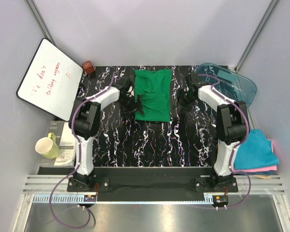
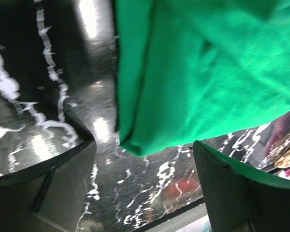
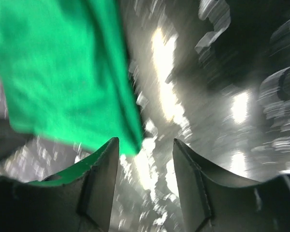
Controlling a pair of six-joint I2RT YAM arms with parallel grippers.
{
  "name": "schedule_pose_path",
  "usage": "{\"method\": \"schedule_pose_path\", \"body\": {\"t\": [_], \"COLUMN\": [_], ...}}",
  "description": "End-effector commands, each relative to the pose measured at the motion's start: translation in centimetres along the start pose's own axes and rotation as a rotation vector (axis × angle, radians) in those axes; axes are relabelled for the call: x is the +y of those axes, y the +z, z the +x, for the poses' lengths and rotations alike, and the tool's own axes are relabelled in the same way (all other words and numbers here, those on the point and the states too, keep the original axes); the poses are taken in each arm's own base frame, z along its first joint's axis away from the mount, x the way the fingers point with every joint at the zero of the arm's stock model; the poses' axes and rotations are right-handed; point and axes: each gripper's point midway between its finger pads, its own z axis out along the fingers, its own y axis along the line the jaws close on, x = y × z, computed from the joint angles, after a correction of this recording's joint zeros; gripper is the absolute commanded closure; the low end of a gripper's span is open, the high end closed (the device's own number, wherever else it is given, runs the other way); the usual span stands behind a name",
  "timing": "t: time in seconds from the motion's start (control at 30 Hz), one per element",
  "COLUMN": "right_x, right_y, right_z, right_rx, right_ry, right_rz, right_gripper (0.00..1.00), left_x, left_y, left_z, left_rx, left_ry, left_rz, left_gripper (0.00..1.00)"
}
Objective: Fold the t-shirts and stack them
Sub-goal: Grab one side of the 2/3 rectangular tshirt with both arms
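Green t-shirt (image 1: pixel 153 94) lies folded into a long rectangle on the black, white-veined worktop (image 1: pixel 154 145), at its far middle between the two arms.

At the far left a whiteboard (image 1: pixel 50 77) with red writing leans off the worktop's corner. A pale yellow-green mug (image 1: pixel 47 146) stands nearer, beside the left arm.

The left claw (image 1: pixel 137 102) sits low at the shirt's left edge. Seen from its wrist, the left claw (image 2: pixel 142 145) is spread wide; a folded corner of the green t-shirt (image 2: pixel 198 72) reaches the gap but is not clamped.

The right claw (image 1: pixel 186 96) is low near the shirt's right edge. Its wrist view is blurred, yet the right claw (image 3: pixel 145 142) shows parted tips with bare worktop between them, the green t-shirt (image 3: pixel 53 72) just beside one tip.

Further right a clear teal tub (image 1: pixel 232 82) sits at the far corner. Beside the right arm's base lies a stack: a teal-blue t-shirt (image 1: pixel 255 152) on top, a pink t-shirt (image 1: pixel 258 170) under it, and a tan t-shirt (image 1: pixel 264 176) at the bottom.
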Motion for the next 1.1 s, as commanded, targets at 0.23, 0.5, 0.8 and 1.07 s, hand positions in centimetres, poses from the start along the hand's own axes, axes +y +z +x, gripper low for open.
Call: {"method": "schedule_pose_path", "body": {"t": [0.23,0.5,0.8,1.07], "right_x": [5.6,3.1,3.1,2.6], "right_y": [2.0,1.2,-1.4,-4.7], "right_z": [8.1,10.3,11.2,12.2], "right_rx": [0.379,0.426,0.413,0.390], "right_ry": [0.153,0.134,0.088,0.033], "right_rz": [-0.373,-0.240,-0.257,-0.245], "right_gripper": [0.41,0.75,1.00,0.92], "left_x": [-0.7,-1.6,-2.2,-1.0], "left_y": [2.4,1.8,-0.9,-3.6], "left_z": [-1.3,-1.4,2.3,6.1], "left_rx": [-0.037,-0.035,0.006,0.003], "left_ry": [-0.054,-0.076,-0.068,-0.033], "left_rz": [-0.002,0.029,0.077,0.055], "left_gripper": [1.00,1.00,1.00,1.00]}}
